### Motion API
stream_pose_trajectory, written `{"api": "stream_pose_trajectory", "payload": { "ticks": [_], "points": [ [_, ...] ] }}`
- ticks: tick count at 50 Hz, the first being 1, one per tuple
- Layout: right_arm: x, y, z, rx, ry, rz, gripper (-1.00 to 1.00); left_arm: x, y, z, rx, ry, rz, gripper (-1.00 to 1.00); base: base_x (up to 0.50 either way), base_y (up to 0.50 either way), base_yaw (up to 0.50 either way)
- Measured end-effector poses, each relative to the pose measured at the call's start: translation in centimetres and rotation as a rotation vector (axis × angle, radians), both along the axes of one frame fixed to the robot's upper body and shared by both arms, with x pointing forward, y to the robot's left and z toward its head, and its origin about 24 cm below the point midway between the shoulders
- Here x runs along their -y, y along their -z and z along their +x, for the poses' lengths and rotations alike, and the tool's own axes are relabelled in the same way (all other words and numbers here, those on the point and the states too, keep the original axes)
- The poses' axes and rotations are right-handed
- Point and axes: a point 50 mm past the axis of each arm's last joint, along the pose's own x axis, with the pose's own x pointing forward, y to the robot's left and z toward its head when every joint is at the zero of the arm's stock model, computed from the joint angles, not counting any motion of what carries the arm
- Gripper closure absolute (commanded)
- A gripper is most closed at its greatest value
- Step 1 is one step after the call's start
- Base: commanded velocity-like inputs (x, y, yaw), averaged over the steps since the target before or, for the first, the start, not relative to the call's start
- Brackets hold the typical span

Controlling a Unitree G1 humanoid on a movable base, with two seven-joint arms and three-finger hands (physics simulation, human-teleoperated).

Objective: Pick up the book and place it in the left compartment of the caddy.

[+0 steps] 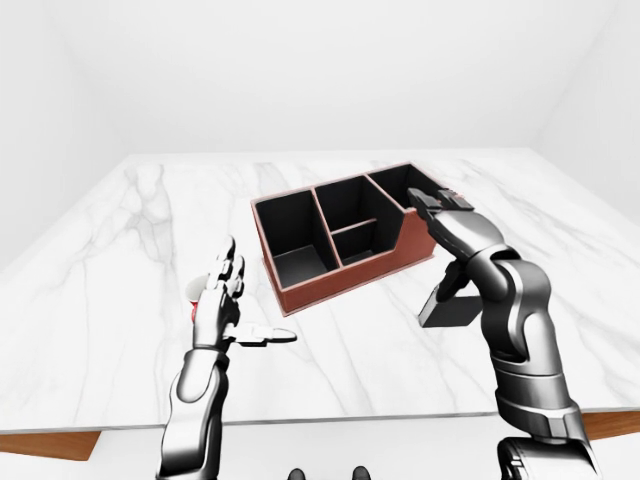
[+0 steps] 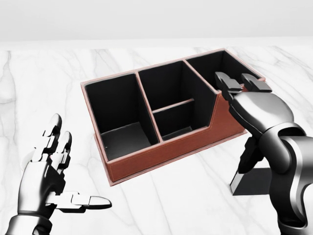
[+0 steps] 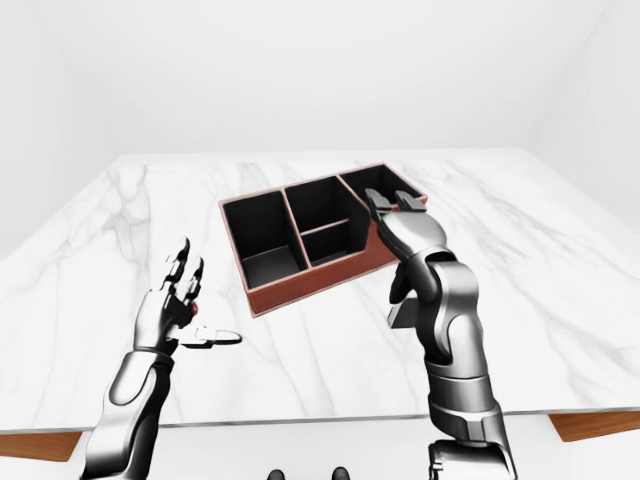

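Note:
The caddy (image 2: 146,164) is reddish-brown with a black inside and lies at an angle on the white marble table (image 1: 130,220). Its left compartment (image 2: 120,110) holds nothing. The book (image 2: 252,171), dark and thin, stands tilted on the table to the right of the caddy, under my right forearm. My right hand (image 2: 237,83) hovers over the caddy's right end with its fingers stretched out, and it holds nothing. My left hand (image 1: 245,300) is open and empty, palm turned inward, to the left of the caddy.
A small red round thing (image 1: 189,291) sits on the table, half hidden behind my left hand. The table's near edge (image 1: 50,440) with brown trim runs along the bottom of the left-eye view. White walls stand beyond the table.

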Motion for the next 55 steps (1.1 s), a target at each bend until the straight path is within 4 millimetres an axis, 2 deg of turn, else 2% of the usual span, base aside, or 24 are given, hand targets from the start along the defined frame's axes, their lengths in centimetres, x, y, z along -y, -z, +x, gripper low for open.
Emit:
{"api": "stream_pose_trajectory", "payload": {
  "ticks": [10,22,45,55],
  "points": [
    [2.6,-0.1,-0.7,0.014,0.167,-0.131,-0.99,-0.2,-0.6,-0.2,0.027,-0.002,-0.004,-1.00,0.00,0.00,0.00],
    [4.7,1.9,-1.0,-0.073,0.254,-0.162,-0.98,-0.2,-0.8,-0.4,0.036,0.002,-0.002,-1.00,0.00,0.00,0.00],
    [5.7,7.5,0.4,-0.337,0.230,-0.063,-0.99,-0.2,-0.6,-0.1,0.025,0.009,0.002,-1.00,0.00,0.00,0.00],
    [6.4,8.9,1.3,-0.425,0.223,0.000,-0.99,-0.1,-0.4,-0.1,0.017,0.012,0.005,-1.00,0.00,0.00,0.00]
  ]
}}
